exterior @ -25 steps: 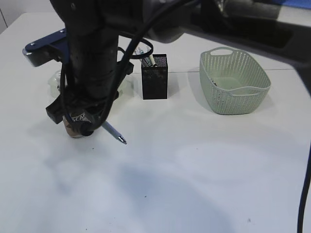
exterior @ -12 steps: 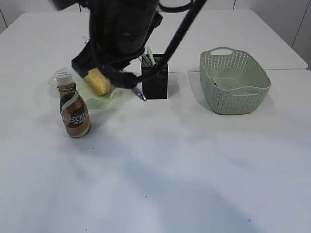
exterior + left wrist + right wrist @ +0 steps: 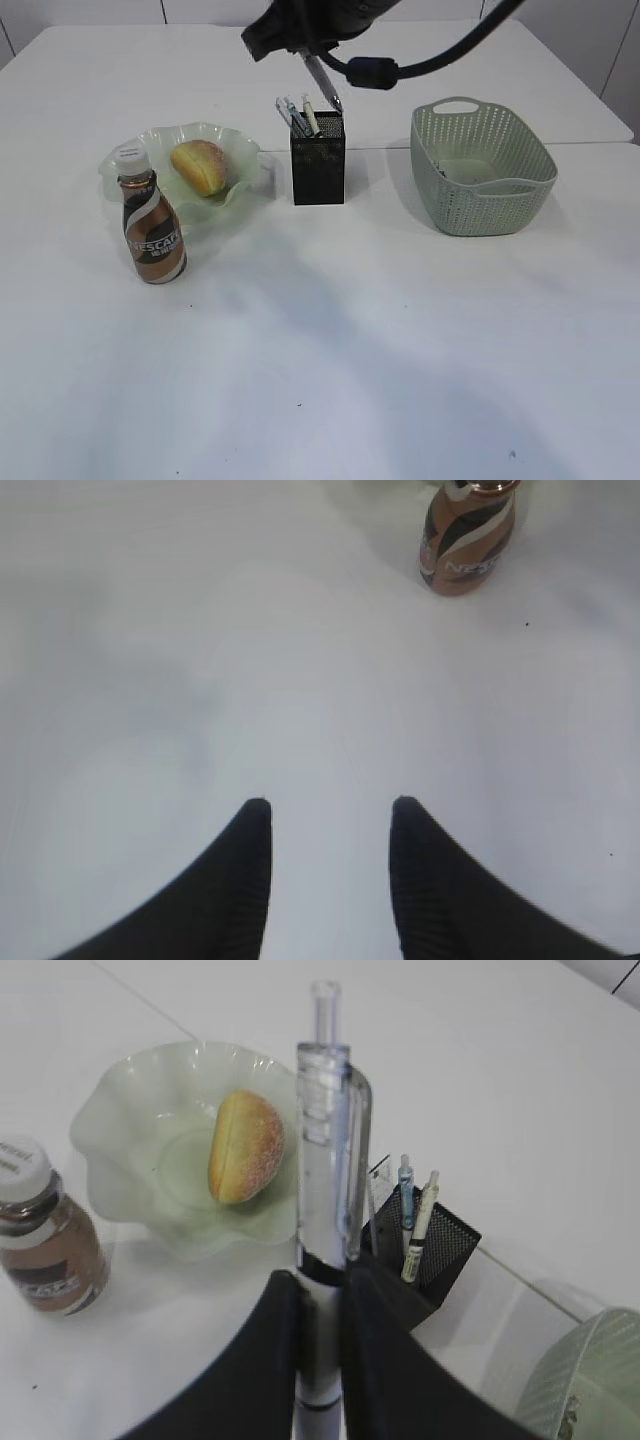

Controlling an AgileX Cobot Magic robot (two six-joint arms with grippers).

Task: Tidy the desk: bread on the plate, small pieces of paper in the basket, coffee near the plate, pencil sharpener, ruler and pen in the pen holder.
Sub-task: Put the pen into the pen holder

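White, smooth worktop [image 3: 330, 350] is filling the scene and carrying all task items.

Left group: the plate [image 3: 150, 150] is sitting at the far left of the worktop, and the bread [image 3: 199, 166] is lying inside it. The coffee bottle [image 3: 152, 227] is standing upright just beside the plate's near rim, on the near-left side.

Centre: the pen holder [image 3: 318, 158] is standing upright to the right of the plate, well apart from the basket [image 3: 482, 168]. Several writing items are protruding from its open top.

Right group: the basket is resting at the far right. Something small and dark is lying in its interior; its identity cannot be determined.

Right arm: the right pincer [image 3: 320, 1295] is hanging above the pen holder and is clenching a clear pen [image 3: 328, 1130] between its fingers. In the exterior view the pen [image 3: 323, 80] is pointing down at a slant toward the holder's opening, tip clear of it.

Left arm: the left pincer [image 3: 330, 815] is hovering over bare worktop with its fingers parted and nothing between them. The coffee bottle [image 3: 468, 540] is standing well beyond it.
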